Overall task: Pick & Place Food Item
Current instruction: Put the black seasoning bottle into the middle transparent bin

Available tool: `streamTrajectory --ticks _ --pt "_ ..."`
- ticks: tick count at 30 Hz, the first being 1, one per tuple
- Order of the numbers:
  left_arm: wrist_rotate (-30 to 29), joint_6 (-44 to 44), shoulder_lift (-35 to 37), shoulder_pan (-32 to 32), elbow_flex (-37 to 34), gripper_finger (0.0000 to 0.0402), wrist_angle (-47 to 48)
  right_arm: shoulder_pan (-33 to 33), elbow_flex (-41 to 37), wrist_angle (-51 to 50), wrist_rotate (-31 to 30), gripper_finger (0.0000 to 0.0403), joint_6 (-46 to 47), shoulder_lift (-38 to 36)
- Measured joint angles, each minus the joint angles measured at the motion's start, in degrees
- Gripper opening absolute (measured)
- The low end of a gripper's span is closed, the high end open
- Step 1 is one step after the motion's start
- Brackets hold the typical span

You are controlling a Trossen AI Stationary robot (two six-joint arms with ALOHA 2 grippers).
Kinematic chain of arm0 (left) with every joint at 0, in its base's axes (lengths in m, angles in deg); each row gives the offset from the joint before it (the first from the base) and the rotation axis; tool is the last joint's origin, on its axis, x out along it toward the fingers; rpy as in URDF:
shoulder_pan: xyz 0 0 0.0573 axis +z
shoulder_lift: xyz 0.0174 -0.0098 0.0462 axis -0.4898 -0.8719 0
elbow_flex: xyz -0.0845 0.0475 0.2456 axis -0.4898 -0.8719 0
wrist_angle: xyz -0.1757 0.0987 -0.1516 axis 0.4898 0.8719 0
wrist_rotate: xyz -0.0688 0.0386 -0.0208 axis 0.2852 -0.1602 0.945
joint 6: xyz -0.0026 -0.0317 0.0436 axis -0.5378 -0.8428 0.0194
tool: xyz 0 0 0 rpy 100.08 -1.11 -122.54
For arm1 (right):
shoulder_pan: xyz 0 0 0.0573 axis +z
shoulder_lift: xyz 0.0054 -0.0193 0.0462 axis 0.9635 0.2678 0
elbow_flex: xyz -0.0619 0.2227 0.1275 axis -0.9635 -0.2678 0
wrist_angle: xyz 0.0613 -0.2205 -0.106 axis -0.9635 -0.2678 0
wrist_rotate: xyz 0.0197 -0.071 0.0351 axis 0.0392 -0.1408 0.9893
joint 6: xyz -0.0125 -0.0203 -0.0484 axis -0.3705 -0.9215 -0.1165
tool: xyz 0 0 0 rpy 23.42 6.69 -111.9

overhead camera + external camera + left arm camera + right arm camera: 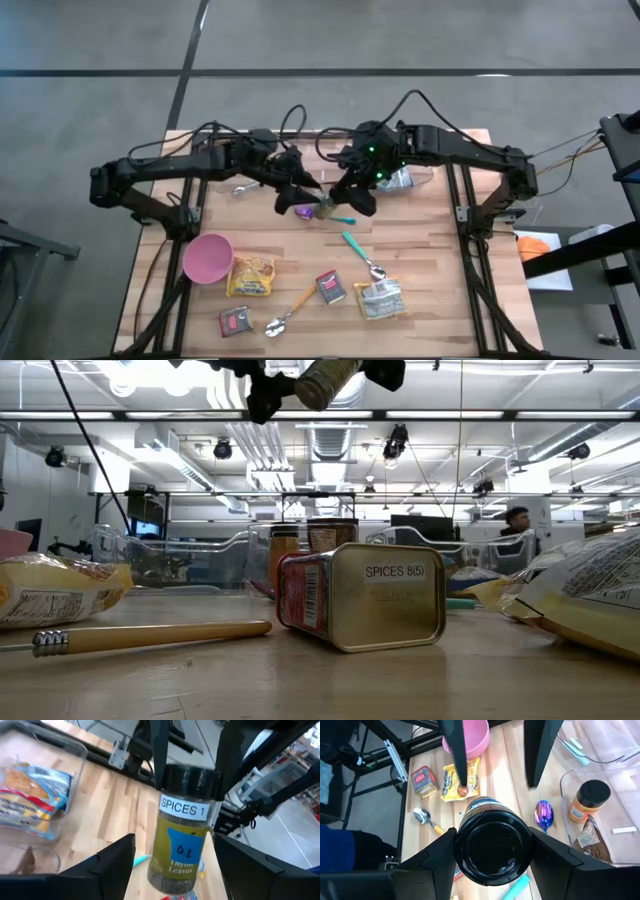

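Cluttered wooden table [420, 280], bright lab.

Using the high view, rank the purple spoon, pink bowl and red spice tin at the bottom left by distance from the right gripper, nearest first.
From the right gripper, which holds the spice jar:
1. Purple spoon, just beside it toward the left arm.
2. Pink bowl, at the table's left edge.
3. Red spice tin, near the front-left corner.

I can read "SPICES 1" on the white label of the spice jar [182, 847], with "Thyme Leaves" lower on its yellow label, and "SPICES 8(5)" on the lid of the tin [362, 595] lying on the table.
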Motion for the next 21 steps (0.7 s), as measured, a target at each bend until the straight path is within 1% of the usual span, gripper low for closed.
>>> streamTrajectory --ticks 4,9,15,19,21 --pt "-1.0 -0.08 3.1 1.73 0.0 0.0281 1.33 -0.57 0.04 -0.07 -0.38 0.0199 -1.06 -0.35" --pt "-5.14 -0.14 6.94 2.48 0.0 0.0281 4.43 -3.65 0.04 -0.44 -1.14 0.0199 -2.17 -0.46" --pt "-7.59 -0.15 8.83 2.46 -0.03 0.0281 5.62 -11.34 0.09 -1.07 -1.16 0.0199 -4.68 -0.08" --pt "-8.0 -0.59 8.84 2.46 -0.13 0.0281 5.77 -16.72 0.09 -1.14 -1.05 0.0199 -6.16 1.03" --pt "-8.0 -1.19 8.84 2.46 -0.13 0.0281 5.75 -18.39 0.17 -0.1 -0.92 0.0199 -6.54 1.83"
